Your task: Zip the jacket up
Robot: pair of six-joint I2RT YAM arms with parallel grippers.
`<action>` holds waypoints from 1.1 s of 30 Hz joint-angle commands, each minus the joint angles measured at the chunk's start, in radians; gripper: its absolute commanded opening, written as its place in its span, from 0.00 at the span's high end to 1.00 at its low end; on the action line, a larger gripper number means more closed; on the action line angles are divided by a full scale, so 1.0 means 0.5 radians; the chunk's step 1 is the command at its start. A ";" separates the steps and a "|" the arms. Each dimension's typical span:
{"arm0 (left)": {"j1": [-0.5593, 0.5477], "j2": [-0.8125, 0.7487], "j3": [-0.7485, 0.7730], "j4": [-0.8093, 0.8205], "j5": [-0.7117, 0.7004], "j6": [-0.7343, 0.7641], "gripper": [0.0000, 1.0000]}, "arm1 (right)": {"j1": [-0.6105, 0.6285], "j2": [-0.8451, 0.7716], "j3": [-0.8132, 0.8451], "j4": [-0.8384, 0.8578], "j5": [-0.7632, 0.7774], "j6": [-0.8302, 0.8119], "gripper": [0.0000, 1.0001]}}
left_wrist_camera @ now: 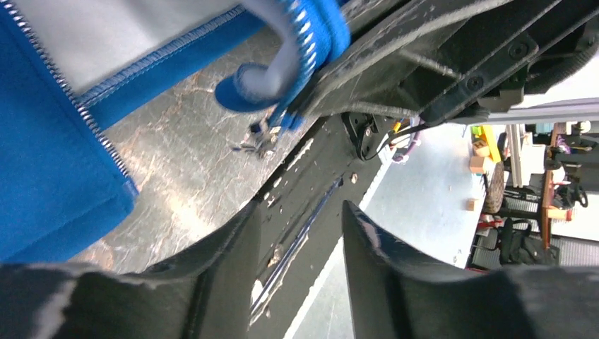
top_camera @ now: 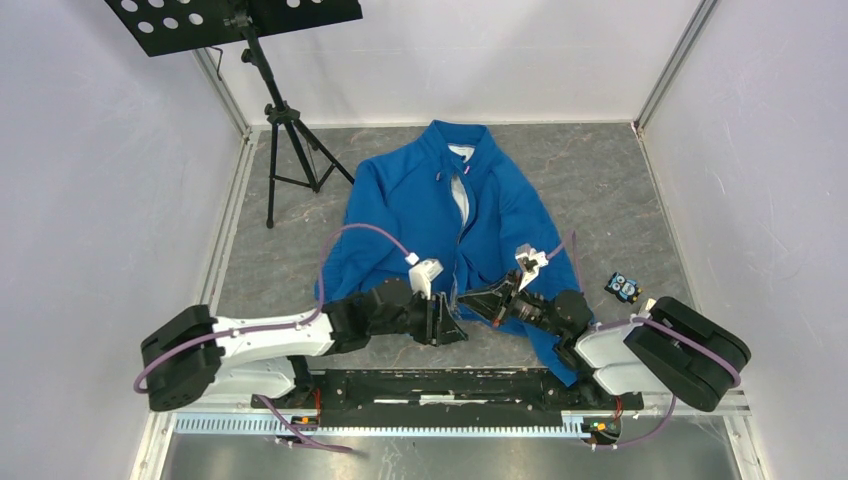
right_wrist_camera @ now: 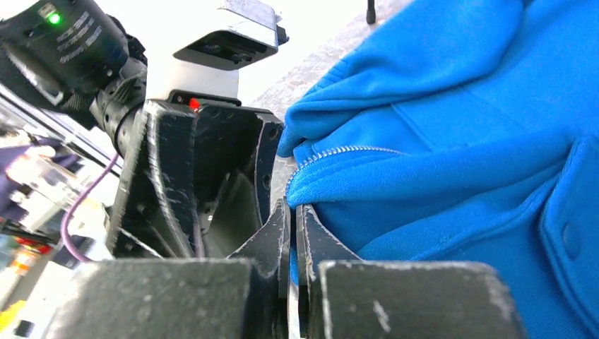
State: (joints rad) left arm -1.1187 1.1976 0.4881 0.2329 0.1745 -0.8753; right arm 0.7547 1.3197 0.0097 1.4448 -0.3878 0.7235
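Note:
The bright blue jacket lies front up on the grey table, collar at the far side, the front partly open with white lining showing. My right gripper is at the bottom hem; in the right wrist view it is shut on the jacket's blue zipper edge. My left gripper is close beside it, open and empty. In the left wrist view the held edge with zipper teeth hangs from the right gripper, and the other front panel lies at the left.
A black music stand tripod stands at the far left of the table. A small blue and black object lies at the right by the right arm. A black rail runs along the near edge. White walls enclose the table.

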 commanded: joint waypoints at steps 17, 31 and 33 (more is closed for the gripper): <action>0.277 -0.627 0.128 -1.003 -0.256 0.180 0.21 | 0.000 -0.731 -0.565 0.124 -0.547 -1.141 1.00; 0.234 0.563 0.820 -1.381 -0.272 0.486 0.45 | 0.000 -1.288 -0.640 -0.622 -0.088 -1.276 1.00; 0.199 0.678 0.918 -1.424 -0.321 0.509 0.45 | -0.001 -1.314 -0.651 -0.654 -0.049 -1.285 1.00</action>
State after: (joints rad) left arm -0.9909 1.4528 0.8467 -0.4099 0.0666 -0.7029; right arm 0.7517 0.7010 0.0097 1.1545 -0.4828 0.1173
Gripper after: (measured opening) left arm 0.556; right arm 0.019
